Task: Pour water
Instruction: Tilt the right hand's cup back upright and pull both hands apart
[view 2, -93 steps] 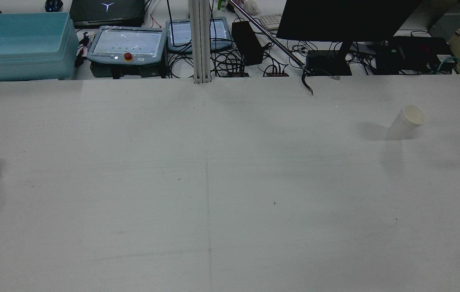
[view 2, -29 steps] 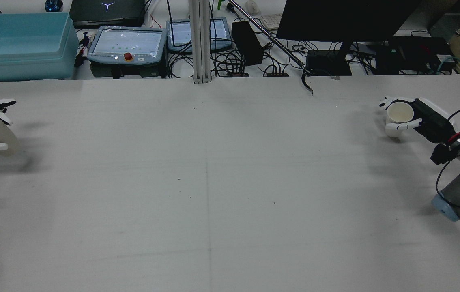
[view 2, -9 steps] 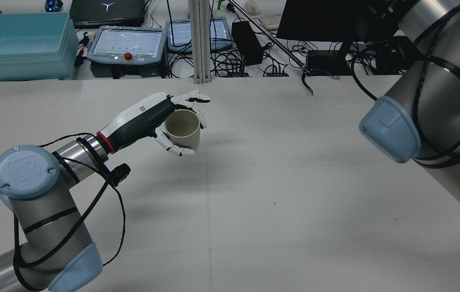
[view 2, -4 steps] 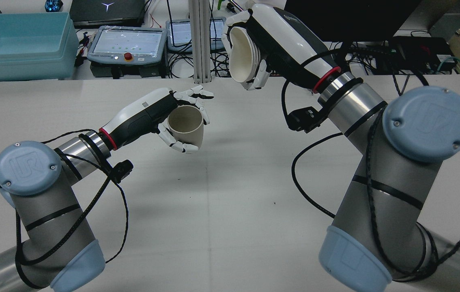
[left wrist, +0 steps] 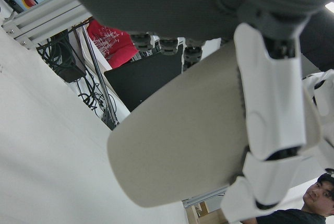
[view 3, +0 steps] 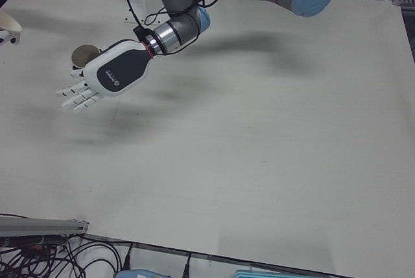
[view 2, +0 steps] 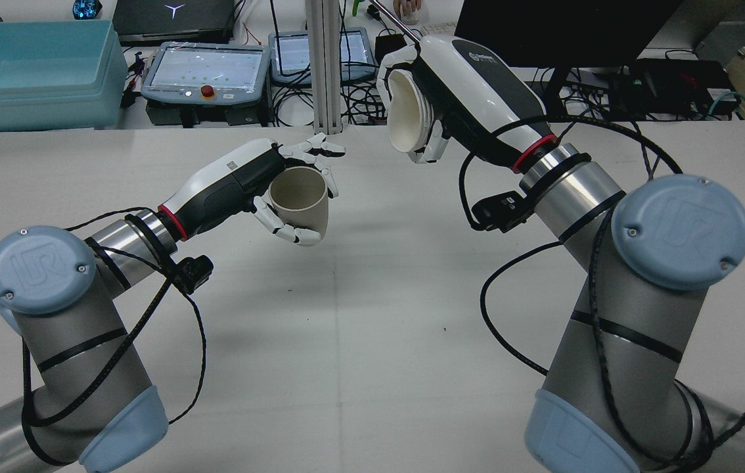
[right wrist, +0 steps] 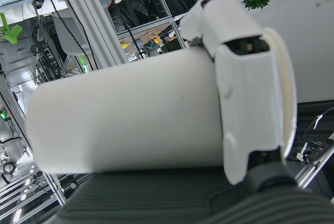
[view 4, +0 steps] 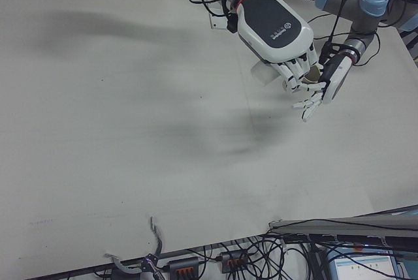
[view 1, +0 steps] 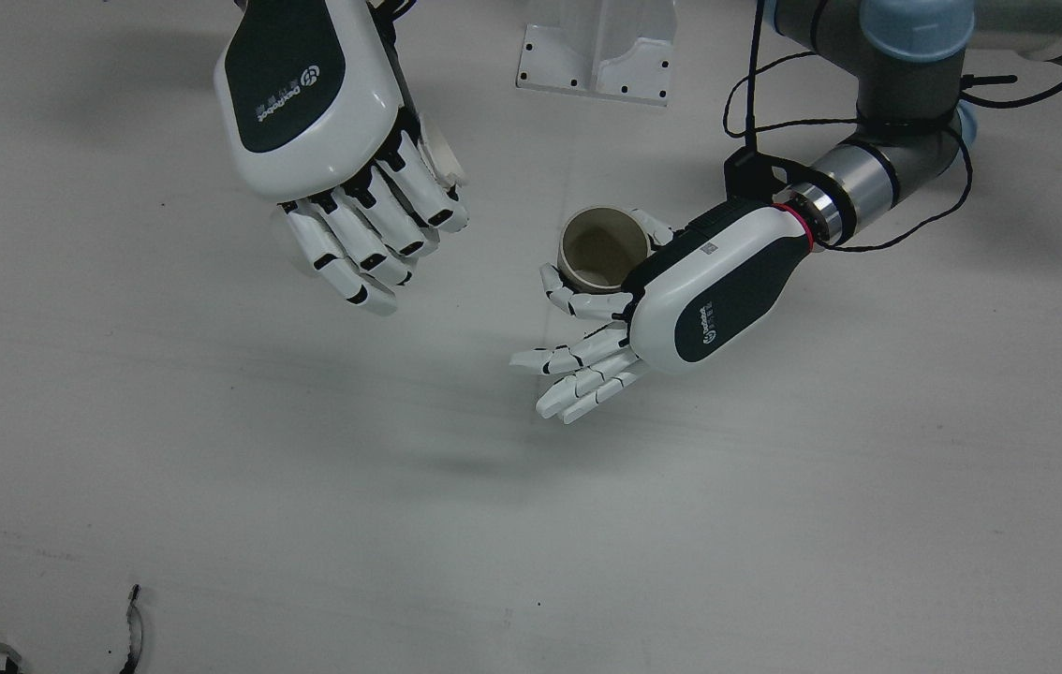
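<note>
My left hand [view 2: 251, 187] is shut on a beige paper cup [view 2: 300, 200], held mouth up well above the table near its far middle. My right hand [view 2: 471, 89] is shut on a white paper cup [view 2: 405, 112], tipped on its side, mouth facing the beige cup, higher and to its right. In the front view the beige cup [view 1: 598, 251] shows an open mouth by the left hand [view 1: 704, 300]. The right hand [view 1: 320, 112] hides most of the white cup [view 1: 442, 154]. The cups are apart. I see no water stream.
A blue bin [view 2: 31, 66], two teach pendants [view 2: 205, 69], a metal post [view 2: 325, 66] and cables line the table's far edge. The right arm's elbow [view 2: 675, 230] stands over the table's right half, the left arm's [view 2: 41, 269] over its left.
The hands took the cups at the table's sides and carried them to the middle. In the last half second the right hand shifted slightly right and down; the left barely moved.
</note>
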